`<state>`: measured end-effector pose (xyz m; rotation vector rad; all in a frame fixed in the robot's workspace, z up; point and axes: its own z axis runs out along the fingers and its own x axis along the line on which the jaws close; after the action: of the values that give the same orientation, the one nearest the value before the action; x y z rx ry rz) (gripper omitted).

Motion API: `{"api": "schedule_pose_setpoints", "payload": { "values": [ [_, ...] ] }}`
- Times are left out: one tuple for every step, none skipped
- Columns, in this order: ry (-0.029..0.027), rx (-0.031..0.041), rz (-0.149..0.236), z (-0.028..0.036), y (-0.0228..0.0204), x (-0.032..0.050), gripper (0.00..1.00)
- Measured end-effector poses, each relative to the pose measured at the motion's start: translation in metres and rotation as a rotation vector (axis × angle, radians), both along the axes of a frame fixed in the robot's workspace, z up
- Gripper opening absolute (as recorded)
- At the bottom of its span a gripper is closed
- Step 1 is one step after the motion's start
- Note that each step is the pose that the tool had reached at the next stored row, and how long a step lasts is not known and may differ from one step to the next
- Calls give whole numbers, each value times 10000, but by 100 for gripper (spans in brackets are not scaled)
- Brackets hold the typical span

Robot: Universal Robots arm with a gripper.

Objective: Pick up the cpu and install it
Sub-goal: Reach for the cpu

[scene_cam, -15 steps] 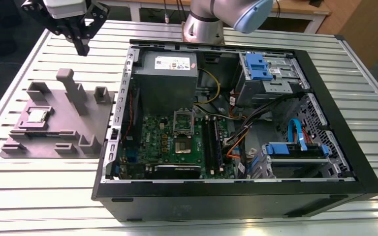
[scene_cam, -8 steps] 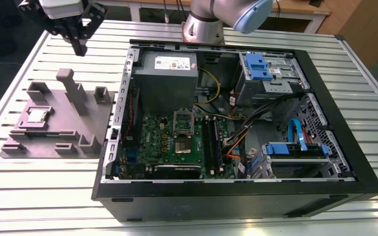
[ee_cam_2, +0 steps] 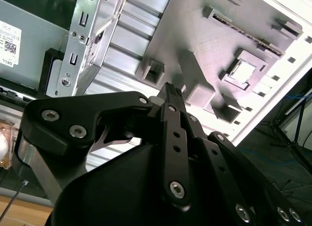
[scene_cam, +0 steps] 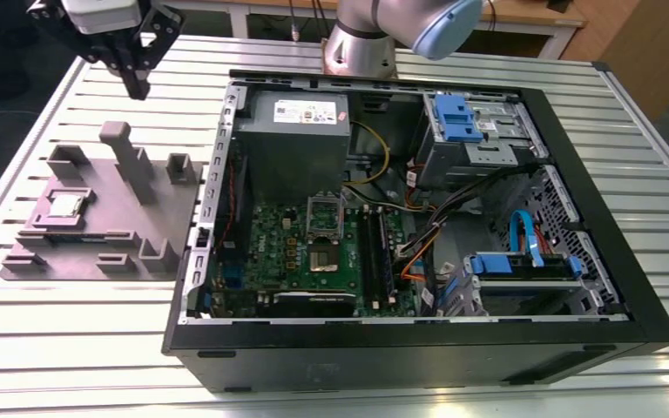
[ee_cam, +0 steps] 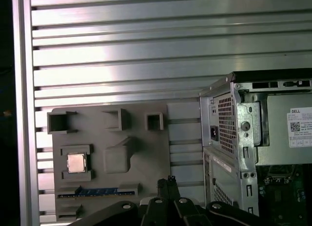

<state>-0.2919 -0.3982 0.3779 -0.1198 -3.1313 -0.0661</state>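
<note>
The cpu (scene_cam: 67,205) lies flat in a recess of the grey fixture (scene_cam: 84,252) on the table (scene_cam: 79,331), at the exterior view's left of the open computer case (scene_cam: 428,348). Farther back hangs the gripper (scene_cam: 138,87), fingers pressed together, well apart from the cpu.

Cpu (scene_cam: 67,205) in a pocket of the fixture plate (scene_cam: 154,228) on the table (scene_cam: 79,348), computer case (scene_cam: 451,344) beside it at the exterior view's right, motherboard (scene_cam: 300,252) inside, gripper (scene_cam: 137,87) above the table behind the plate
</note>
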Motion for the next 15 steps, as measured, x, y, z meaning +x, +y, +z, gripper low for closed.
{"api": "schedule_pose_setpoints", "payload": {
  "values": [
    [0,0,-1,-1,0,-7,10],
    [1,0,-1,-1,0,-14,10],
    [1,0,0,-2,0,-20,10],
    [3,0,0,-3,0,-27,10],
    [3,0,0,-4,0,-32,10],
    [5,0,0,-5,0,-38,10],
    [6,0,0,-6,0,-43,10],
    [7,0,0,-7,0,-49,10],
    [8,0,0,-8,0,-54,10],
    [10,0,-1,-8,0,-59,10],
    [12,0,0,-9,0,-64,10],
    [14,0,0,-10,0,-70,10],
    [15,0,0,-11,0,-75,10],
    [18,-1,-1,-11,0,-81,10],
    [18,0,0,-12,0,-86,10]
  ]
}}
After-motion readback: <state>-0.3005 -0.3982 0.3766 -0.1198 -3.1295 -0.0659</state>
